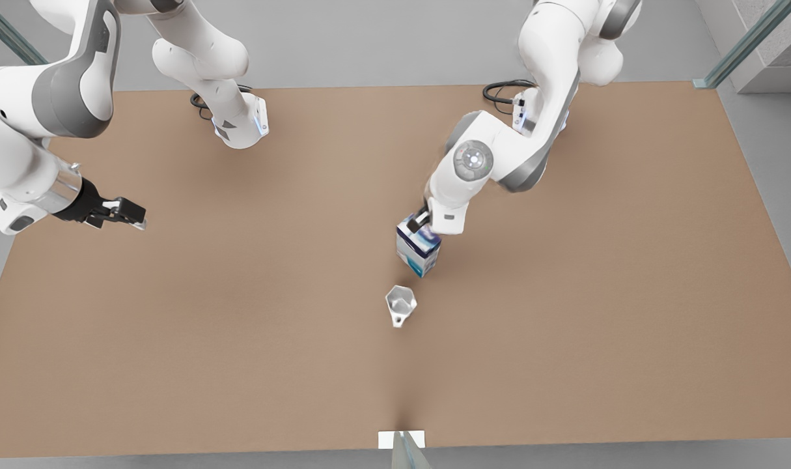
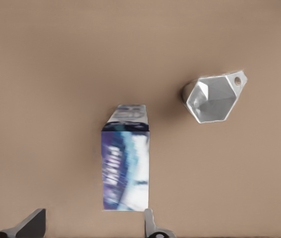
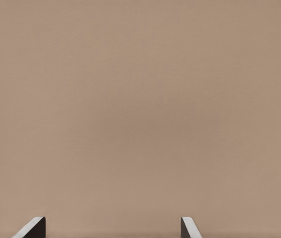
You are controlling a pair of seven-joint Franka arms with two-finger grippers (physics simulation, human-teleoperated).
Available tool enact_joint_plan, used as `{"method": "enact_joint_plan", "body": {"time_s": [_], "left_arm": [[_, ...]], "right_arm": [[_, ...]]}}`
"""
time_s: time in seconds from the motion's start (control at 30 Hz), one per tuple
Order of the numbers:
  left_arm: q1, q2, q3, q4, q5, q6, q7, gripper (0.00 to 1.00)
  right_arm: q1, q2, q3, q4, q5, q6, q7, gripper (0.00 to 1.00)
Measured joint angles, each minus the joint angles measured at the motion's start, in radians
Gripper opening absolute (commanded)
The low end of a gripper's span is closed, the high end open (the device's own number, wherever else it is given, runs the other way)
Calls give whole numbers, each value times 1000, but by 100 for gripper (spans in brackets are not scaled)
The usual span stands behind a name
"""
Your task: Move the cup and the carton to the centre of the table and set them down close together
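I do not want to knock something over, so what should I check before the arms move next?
1. Carton upright on table: ok.
2. Cup upright, near carton, not touching: ok.
3. Left gripper open, fingers either side of the carton: ok.
4. Fingers fully free of the carton: cannot tell.
5. Right gripper open, waiting over bare table at the front view's left: ok.

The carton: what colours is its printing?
The carton is printed white, dark blue and teal; the left wrist view shows this best.
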Motion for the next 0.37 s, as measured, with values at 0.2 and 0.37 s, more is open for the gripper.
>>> {"method": "enact_joint_plan", "body": {"time_s": [0.2,0.37], "left_arm": [[350,-80,35,35,166,-184,1064,100],[390,-71,77,35,227,-187,1062,100]], "right_arm": [[1,1,0,6,-6,2,14,100],[2,12,1,-27,-42,2,16,100]]}}
